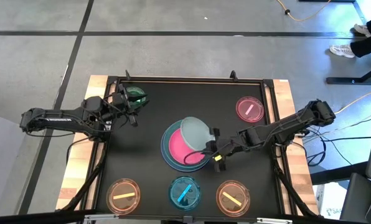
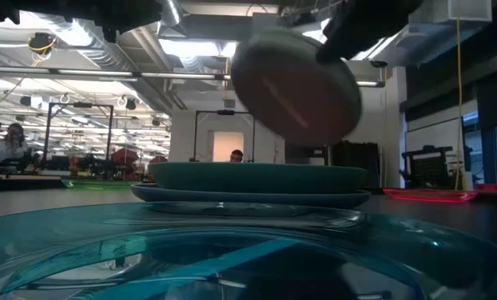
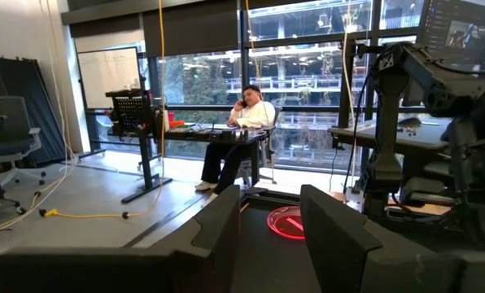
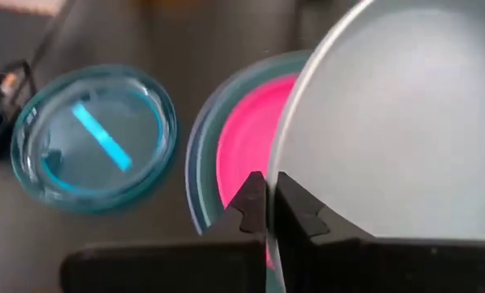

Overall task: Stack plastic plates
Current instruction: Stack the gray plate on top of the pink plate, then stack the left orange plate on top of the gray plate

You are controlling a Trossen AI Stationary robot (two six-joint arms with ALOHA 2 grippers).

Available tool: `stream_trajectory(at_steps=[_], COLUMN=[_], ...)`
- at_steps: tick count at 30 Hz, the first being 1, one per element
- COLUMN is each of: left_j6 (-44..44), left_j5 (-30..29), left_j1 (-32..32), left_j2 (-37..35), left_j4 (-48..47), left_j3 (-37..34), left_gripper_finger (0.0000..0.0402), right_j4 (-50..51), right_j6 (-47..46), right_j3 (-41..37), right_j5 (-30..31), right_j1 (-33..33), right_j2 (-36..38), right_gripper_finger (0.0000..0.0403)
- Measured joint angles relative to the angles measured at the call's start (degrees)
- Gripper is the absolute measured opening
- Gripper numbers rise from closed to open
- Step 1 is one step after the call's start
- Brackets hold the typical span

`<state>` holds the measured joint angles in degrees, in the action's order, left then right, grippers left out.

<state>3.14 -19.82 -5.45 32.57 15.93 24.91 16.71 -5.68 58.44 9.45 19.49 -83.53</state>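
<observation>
A stack of larger plates [image 1: 184,149] lies at the table's middle: a blue plate at the bottom, teal above it, pink [image 4: 244,150] on top. My right gripper [image 1: 209,148] is shut on a pale grey-green plate [image 1: 195,132] and holds it tilted above the stack; the plate also shows in the low view [image 2: 294,87]. My left gripper [image 1: 129,107] is open and empty beside a small translucent green plate [image 1: 136,95] at the far left. The left gripper's two fingers stand apart in the left wrist view [image 3: 271,236]. My right gripper pinches the pale plate's rim [image 4: 277,213] between its two fingers, on the plate's side toward the table's right edge. The fingers come from the table's right, slanting down. The plate is lifted clear and tilted steeply above the pink plate.
Small translucent plates with a stripe lie flat on the black table: pink [image 1: 250,108] at the far right, and orange [image 1: 124,195], blue [image 1: 185,192] and orange [image 1: 233,196] along the near edge. A person sits in the room beyond the table [image 3: 241,134].
</observation>
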Motion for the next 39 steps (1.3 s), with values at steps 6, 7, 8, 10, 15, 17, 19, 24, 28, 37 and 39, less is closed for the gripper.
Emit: stream_trajectory(at_steps=[6, 7, 8, 10, 15, 17, 19, 24, 28, 37, 39], left_j6=[0.02, 0.02, 0.02, 0.02, 0.02, 0.02, 0.02, 0.02, 0.02, 0.02, 0.02], left_j5=[-0.02, -0.02, -0.02, -0.02, -0.02, -0.02, -0.02, -0.02, -0.03, -0.04, -0.02], left_j1=[0.00, 0.00, 0.00, 0.00, 0.00, 0.00, 0.00, 0.02, 0.00, 0.00, 0.00], left_j2=[-0.02, -0.02, 0.00, -0.02, -0.02, -0.01, -0.01, 0.00, 0.00, 0.00, 0.00], left_j4=[0.02, 0.02, 0.02, 0.02, 0.02, 0.02, 0.02, 0.05, 0.07, 0.04, 0.00], left_j3=[0.00, 0.00, 0.00, 0.00, 0.00, 0.00, 0.00, 0.00, 0.00, 0.00, 0.00], left_gripper_finger=[0.0124, 0.0124, 0.0124, 0.0124, 0.0124, 0.0124, 0.0124, 0.0124, 0.0124, 0.0124, 0.0124], right_j4=[-9.73, -11.42, -12.91, -15.16, -18.17, -18.77, -20.24, -22.21, -24.15, -17.12, -10.18], right_j6=[0.42, 0.40, 0.42, 0.42, -0.64, -1.76, -1.79, -1.79, -1.49, -1.33, -1.34], right_j3=[-4.62, -5.37, -6.16, -7.44, -9.77, -10.72, -11.28, -11.43, -11.41, -7.55, -3.84], right_j5=[-0.02, -0.02, -0.04, -0.03, -0.02, -0.06, -0.35, -2.49, -2.99, -4.75, -7.50], right_j1=[-0.02, -0.02, -0.02, -0.02, -0.02, -0.02, -0.02, -0.04, -0.02, -0.02, -0.02], right_j2=[-0.04, -0.04, -0.04, -0.04, -0.04, -0.08, -0.85, -4.84, -7.75, -8.00, -7.73], right_gripper_finger=[0.0009, 0.0009, 0.0009, 0.0009, 0.0009, 0.0010, 0.0010, 0.0016, 0.0042, 0.0139, 0.0151])
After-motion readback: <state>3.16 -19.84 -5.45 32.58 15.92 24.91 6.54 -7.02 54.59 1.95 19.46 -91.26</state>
